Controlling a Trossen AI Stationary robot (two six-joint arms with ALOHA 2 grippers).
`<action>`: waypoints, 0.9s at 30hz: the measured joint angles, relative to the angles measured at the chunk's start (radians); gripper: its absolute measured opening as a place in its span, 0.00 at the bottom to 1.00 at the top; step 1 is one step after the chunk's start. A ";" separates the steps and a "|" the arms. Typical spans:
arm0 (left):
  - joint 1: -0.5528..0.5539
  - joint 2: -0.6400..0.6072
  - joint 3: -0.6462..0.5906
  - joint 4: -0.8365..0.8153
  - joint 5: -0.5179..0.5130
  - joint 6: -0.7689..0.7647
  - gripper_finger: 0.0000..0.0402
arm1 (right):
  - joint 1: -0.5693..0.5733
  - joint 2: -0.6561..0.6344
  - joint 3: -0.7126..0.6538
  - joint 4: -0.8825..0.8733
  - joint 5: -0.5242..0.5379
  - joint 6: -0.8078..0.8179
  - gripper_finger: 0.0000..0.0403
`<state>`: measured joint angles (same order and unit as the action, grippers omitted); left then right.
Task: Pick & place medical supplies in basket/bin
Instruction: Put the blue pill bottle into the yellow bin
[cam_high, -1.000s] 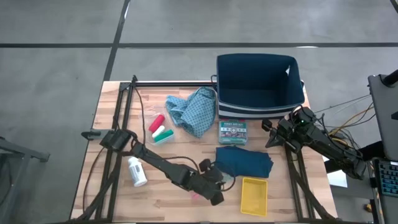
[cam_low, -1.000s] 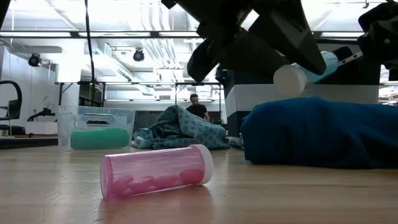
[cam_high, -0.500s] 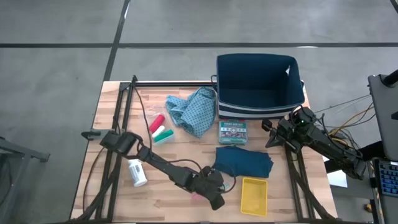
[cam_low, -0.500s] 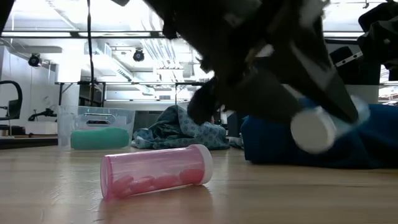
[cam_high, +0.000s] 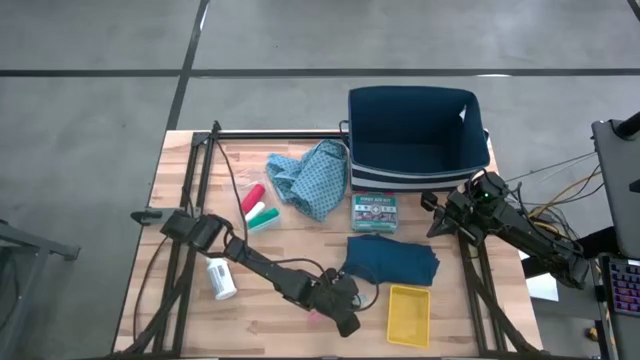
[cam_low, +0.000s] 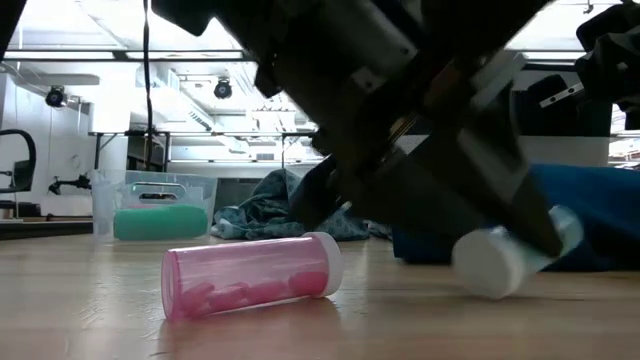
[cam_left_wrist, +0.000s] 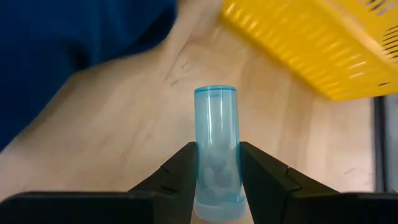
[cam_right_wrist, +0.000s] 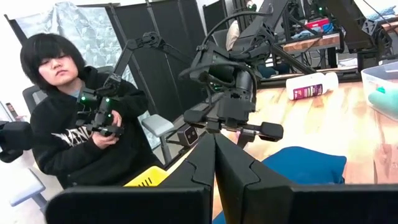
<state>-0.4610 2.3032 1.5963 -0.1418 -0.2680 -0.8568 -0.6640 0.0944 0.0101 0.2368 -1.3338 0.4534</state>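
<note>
Left gripper (cam_left_wrist: 216, 177) low over table near front edge, fingers clamped on blue vial (cam_left_wrist: 215, 143); it has dropped since a second ago, white cap now near wood. Right gripper (cam_high: 440, 213) closed, empty, beside bin (cam_high: 417, 135). One pink vial (cam_low: 250, 274), one white bottle (cam_high: 220, 279), two cloths.

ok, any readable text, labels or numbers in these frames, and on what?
Person's black hoodie: white chest print, not legible.
Green printed box beside the bin: lettering too small to read.
White pill bottle: dark label, blurred.
Pink vial, blue vial, yellow tray: no text visible.
</note>
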 joint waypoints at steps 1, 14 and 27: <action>0.000 0.000 0.000 -0.005 0.000 -0.009 0.29 | 0.000 0.000 0.000 0.000 0.000 0.000 0.02; 0.002 0.000 0.000 -0.013 0.000 -0.013 0.30 | 0.000 0.000 0.000 0.000 0.000 0.000 0.02; 0.002 0.000 0.000 -0.013 0.000 -0.013 0.48 | 0.000 0.000 0.000 0.000 0.000 0.000 0.02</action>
<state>-0.4587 2.3032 1.5963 -0.1551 -0.2680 -0.8696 -0.6640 0.0940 0.0101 0.2370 -1.3338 0.4534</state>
